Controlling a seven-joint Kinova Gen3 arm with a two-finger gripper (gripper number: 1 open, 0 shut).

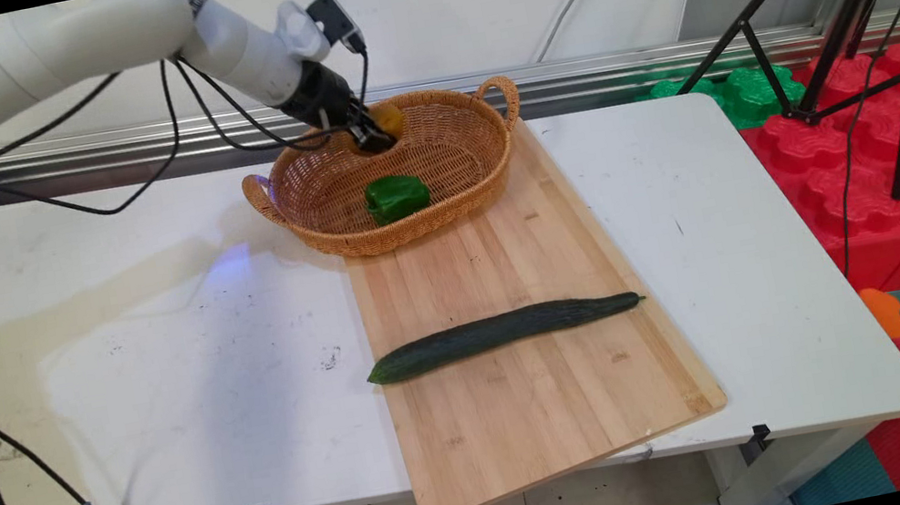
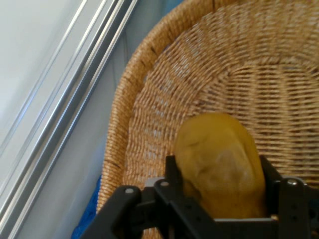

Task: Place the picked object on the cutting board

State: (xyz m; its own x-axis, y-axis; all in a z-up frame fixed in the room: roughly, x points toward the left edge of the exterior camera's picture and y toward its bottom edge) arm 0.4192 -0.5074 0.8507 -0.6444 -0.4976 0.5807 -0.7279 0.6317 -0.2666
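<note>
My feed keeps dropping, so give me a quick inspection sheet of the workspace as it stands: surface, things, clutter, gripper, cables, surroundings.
Surface: white table, scuffed, with a wooden cutting board overhanging its near edge.
Things: wicker basket on the board's far end, holding a green pepper and a yellow pepper; cucumber lying across the board.
Clutter: nothing seen.
Gripper: gripper inside the basket at its far wall, fingers on either side of the yellow pepper, touching it.
Cables: black cables hang from the arm; more run down past the table's left edge.
Surroundings: black tripod and red and green foam blocks to the right; wall behind.
</note>
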